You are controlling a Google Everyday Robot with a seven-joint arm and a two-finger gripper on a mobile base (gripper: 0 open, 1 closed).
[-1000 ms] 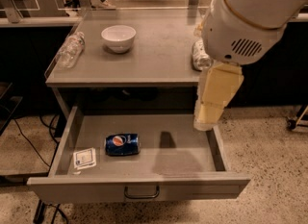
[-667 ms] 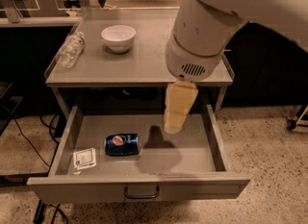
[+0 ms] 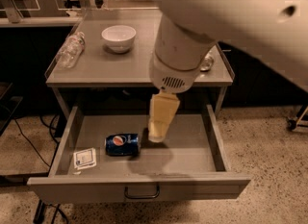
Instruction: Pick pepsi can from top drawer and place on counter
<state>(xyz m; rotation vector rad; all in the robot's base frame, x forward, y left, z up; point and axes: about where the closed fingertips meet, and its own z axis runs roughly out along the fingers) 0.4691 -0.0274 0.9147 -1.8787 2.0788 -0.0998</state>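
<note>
Jaws nearer, just beside pepsi can (image 3: pixel 122 144)

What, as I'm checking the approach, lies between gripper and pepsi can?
Only bare top drawer floor, in the camera view, separates the gripper, low inside the drawer, from the pepsi can.

Bulky white arm (image 3: pixel 231 21), vented round wrist (image 3: pixel 175 71), pale yellowish pincer (image 3: pixel 158 134) low inside the top drawer (image 3: pixel 215 146).

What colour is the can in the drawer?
The pepsi can is dark blue, camera view; the gripper hangs beside it.
</note>
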